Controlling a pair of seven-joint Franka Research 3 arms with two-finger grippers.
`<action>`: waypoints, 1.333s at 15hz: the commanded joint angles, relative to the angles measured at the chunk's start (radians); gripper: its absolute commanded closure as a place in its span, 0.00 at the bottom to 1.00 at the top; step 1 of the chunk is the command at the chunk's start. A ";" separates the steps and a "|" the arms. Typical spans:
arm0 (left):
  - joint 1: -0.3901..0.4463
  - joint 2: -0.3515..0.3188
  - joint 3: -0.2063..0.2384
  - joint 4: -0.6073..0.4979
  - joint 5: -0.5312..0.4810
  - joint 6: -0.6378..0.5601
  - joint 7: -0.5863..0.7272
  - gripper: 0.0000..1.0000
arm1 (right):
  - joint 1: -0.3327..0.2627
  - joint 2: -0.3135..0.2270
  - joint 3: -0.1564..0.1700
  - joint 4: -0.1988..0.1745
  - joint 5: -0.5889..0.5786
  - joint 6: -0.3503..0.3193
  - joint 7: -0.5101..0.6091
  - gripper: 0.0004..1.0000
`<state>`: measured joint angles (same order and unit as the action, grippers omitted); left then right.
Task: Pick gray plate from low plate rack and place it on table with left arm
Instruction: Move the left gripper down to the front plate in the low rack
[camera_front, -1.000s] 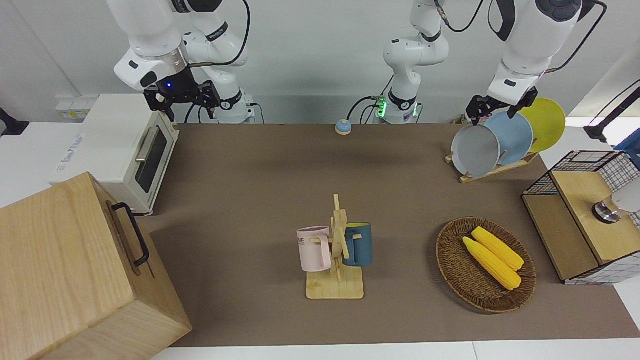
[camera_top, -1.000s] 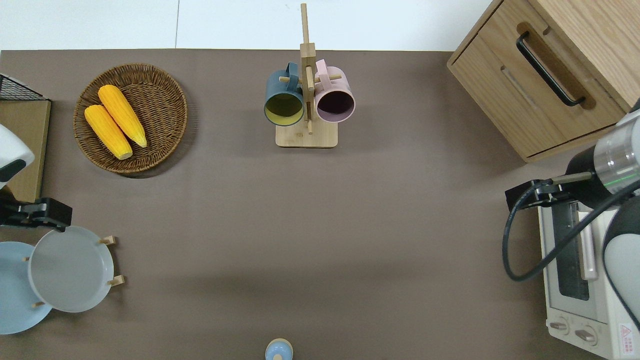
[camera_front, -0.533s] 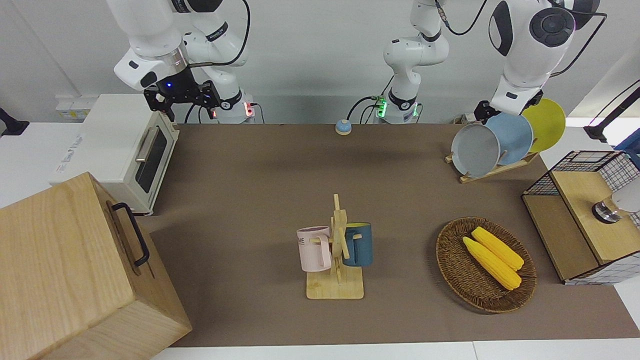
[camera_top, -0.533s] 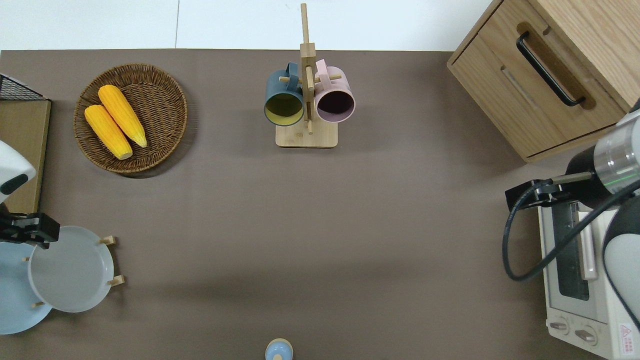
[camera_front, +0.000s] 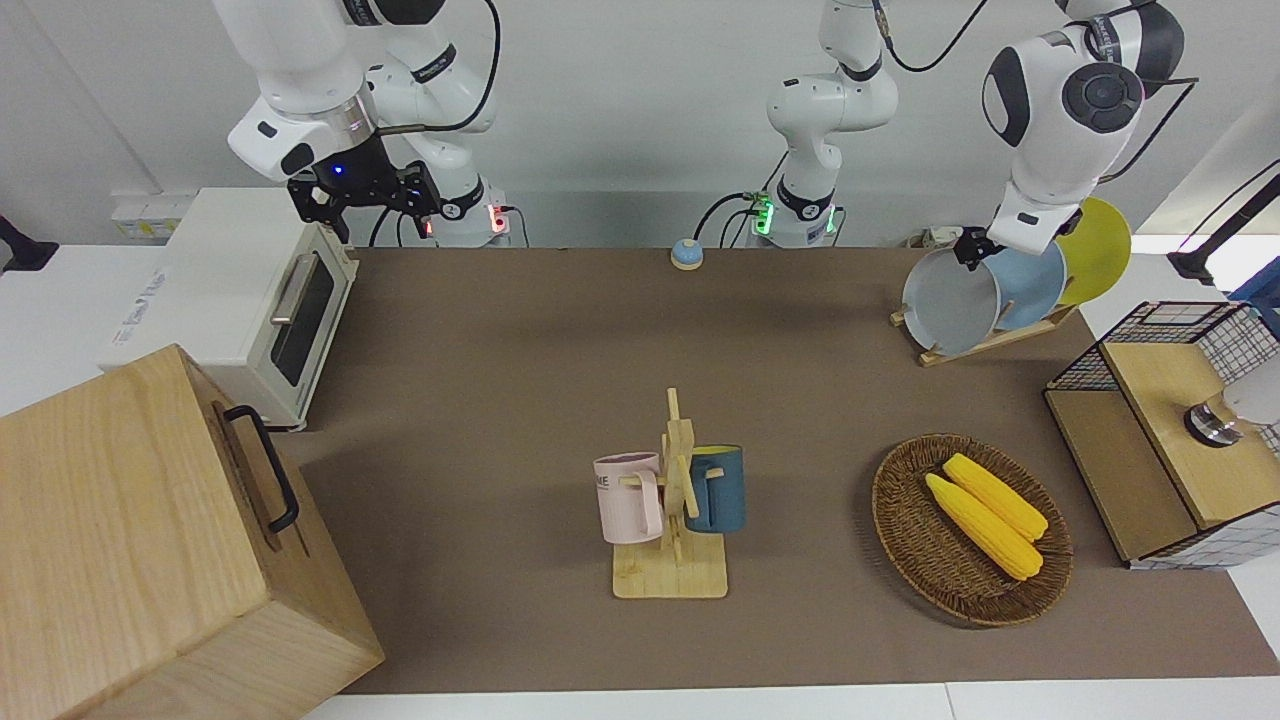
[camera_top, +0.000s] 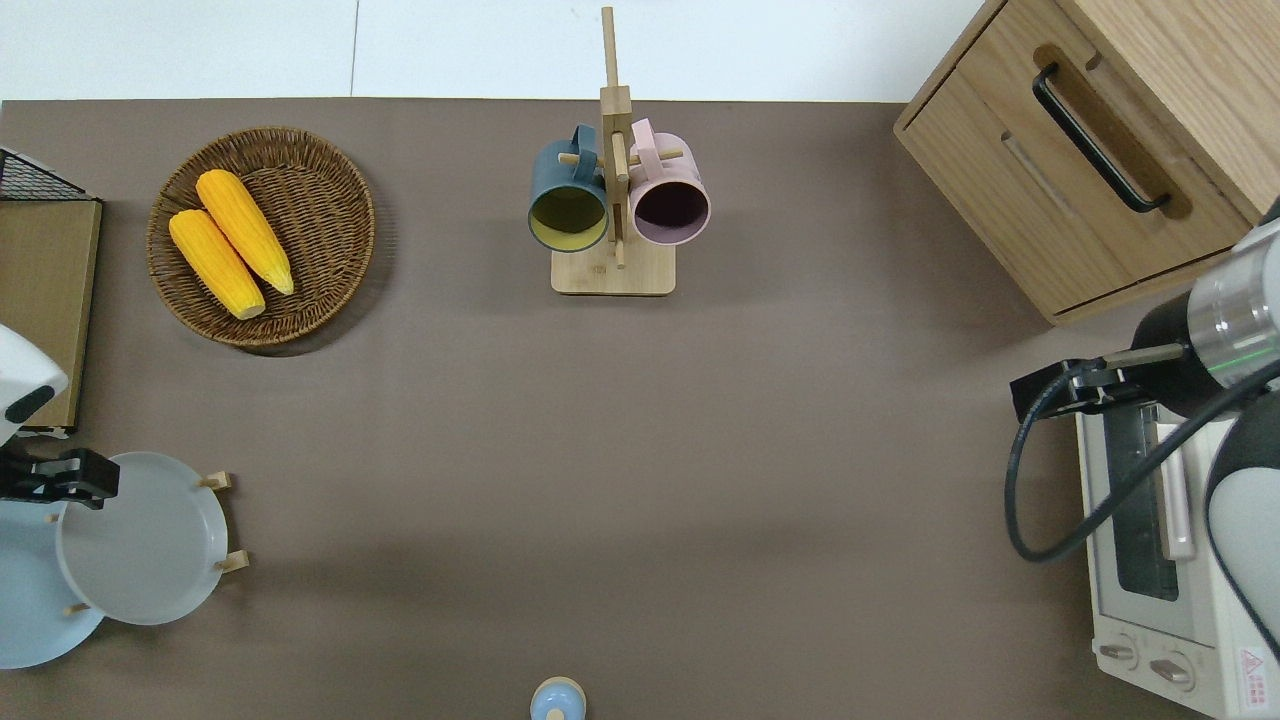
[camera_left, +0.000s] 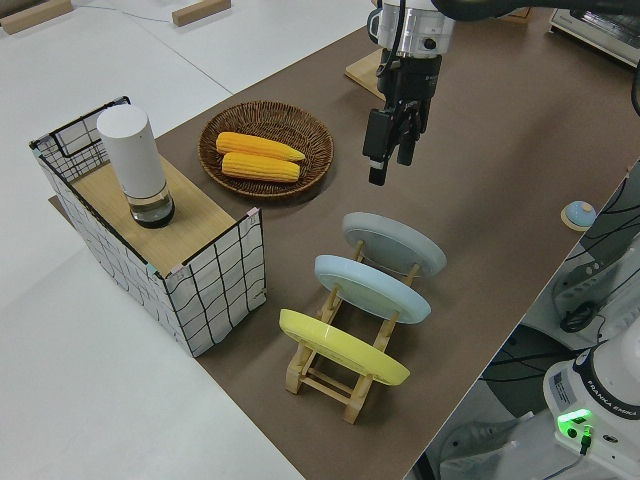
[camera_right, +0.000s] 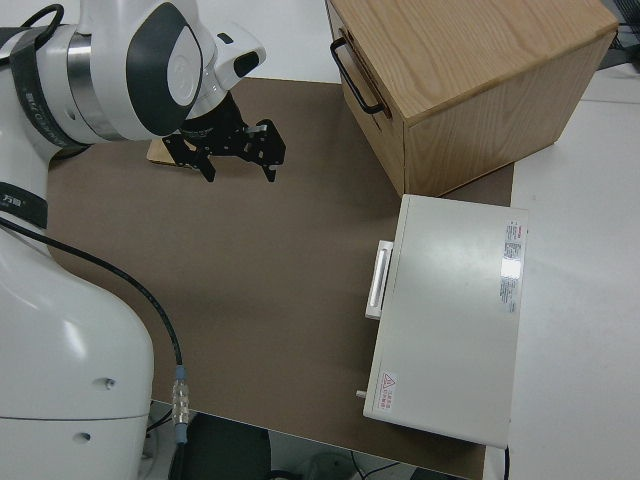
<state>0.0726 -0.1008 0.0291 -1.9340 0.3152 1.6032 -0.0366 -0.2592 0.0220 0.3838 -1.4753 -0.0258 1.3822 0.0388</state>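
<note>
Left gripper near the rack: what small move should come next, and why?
Probably lower the left gripper straight down until its open fingers straddle the top rim of the gray plate, then close. It hangs above that rim, not touching it, and the plate stands in the end slot of the low plate rack, the slot farthest from the robots. The right arm is parked.

bright, even overhead light | soft faint shadows | sharp | edges perhaps slightly bowed
</note>
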 joint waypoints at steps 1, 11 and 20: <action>-0.002 -0.040 0.067 -0.109 -0.019 0.101 0.043 0.01 | -0.023 -0.002 0.021 0.007 -0.006 -0.011 0.012 0.02; -0.004 -0.086 0.112 -0.263 -0.097 0.236 0.041 0.18 | -0.023 -0.002 0.021 0.006 -0.006 -0.011 0.012 0.02; -0.004 -0.093 0.149 -0.277 -0.097 0.228 0.044 0.72 | -0.023 -0.002 0.021 0.007 -0.006 -0.011 0.012 0.02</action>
<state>0.0729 -0.1635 0.1652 -2.1729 0.2306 1.8126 -0.0019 -0.2592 0.0220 0.3838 -1.4753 -0.0258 1.3822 0.0388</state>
